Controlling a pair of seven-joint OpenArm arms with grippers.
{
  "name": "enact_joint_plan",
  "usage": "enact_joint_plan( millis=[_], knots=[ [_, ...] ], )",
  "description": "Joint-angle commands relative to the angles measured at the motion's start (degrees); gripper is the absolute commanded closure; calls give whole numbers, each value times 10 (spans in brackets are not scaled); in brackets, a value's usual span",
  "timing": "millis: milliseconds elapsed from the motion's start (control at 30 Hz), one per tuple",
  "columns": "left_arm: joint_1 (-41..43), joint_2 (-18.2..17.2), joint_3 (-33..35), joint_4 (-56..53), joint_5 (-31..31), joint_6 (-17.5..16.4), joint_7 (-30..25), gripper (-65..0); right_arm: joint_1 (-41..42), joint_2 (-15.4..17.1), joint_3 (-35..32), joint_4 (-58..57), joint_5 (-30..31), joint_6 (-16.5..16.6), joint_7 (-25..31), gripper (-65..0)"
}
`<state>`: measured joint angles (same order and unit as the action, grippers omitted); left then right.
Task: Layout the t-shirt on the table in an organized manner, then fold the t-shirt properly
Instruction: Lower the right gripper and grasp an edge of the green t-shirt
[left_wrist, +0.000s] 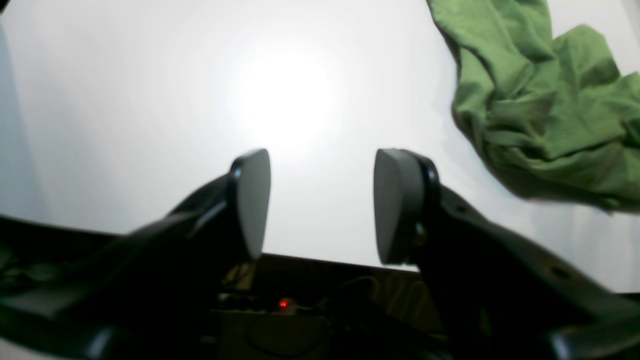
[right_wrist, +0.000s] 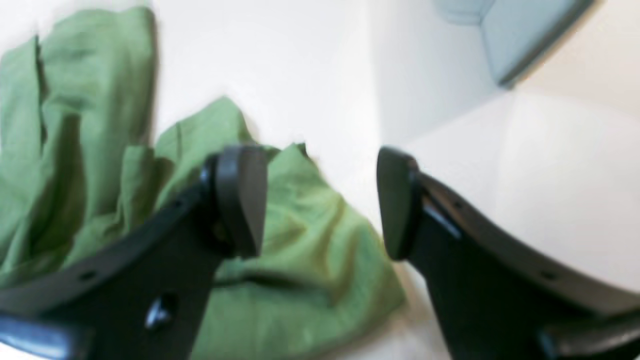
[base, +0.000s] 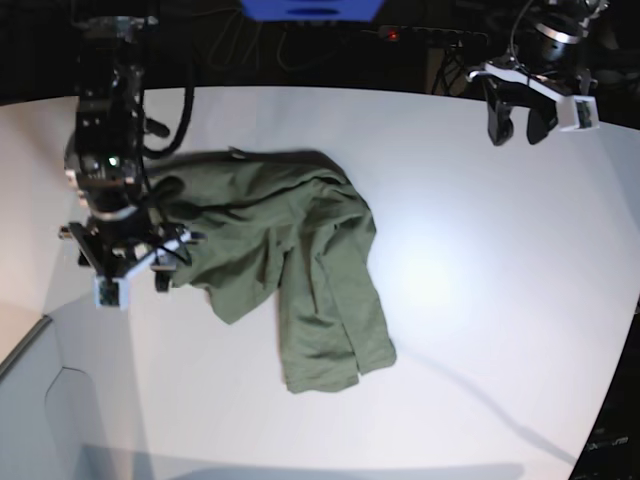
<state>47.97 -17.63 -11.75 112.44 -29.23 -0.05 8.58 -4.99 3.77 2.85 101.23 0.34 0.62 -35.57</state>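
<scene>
The olive-green t-shirt (base: 290, 250) lies crumpled in a heap on the white table (base: 480, 300), left of centre, with one part trailing toward the front. My right gripper (base: 132, 280) hangs at the shirt's left edge. In the right wrist view it (right_wrist: 320, 200) stands open, one finger over the t-shirt (right_wrist: 310, 260), nothing between the jaws. My left gripper (base: 516, 128) is high at the far right, away from the cloth. In the left wrist view it (left_wrist: 322, 200) is open and empty above the bare table (left_wrist: 150, 100), the t-shirt (left_wrist: 545, 110) off to the upper right.
A grey panel (base: 40, 400) sits at the table's near left corner, also seen as a grey panel (right_wrist: 520, 35) from the right wrist. Beyond the far edge are dark cables, a red light (left_wrist: 284, 303) and a blue object (base: 310, 8).
</scene>
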Motion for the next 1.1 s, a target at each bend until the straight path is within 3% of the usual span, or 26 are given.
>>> enact_joint_plan(
  millis=[0, 333, 500, 633, 800, 933, 1067],
  knots=[
    [3, -1, -9, 8, -1, 0, -17, -324, 31, 4, -8, -20, -2, 1, 0, -356],
    [0, 8, -10, 12, -1, 3, -17, -324, 210, 31, -53, -316, -2, 1, -22, -356],
    [-1, 8, -10, 12, -1, 3, -17, -324, 229, 31, -54, -368, -2, 11, -22, -356],
    [-13, 6, -10, 12, 0, 3, -17, -324, 223, 30, -53, -382, -3, 66, -22, -352],
    [-19, 5, -10, 12, 0, 3, -17, -324, 210, 30, -53, -384, -3, 68, -21, -342],
    [-30, 4, -10, 12, 0, 3, -17, -324, 208, 30, -53, -384, -3, 72, -21, -233],
    [-30, 4, -10, 12, -1, 3, -17, -324, 209, 31, -51, -380, -3, 72, -21, -22]
  ],
)
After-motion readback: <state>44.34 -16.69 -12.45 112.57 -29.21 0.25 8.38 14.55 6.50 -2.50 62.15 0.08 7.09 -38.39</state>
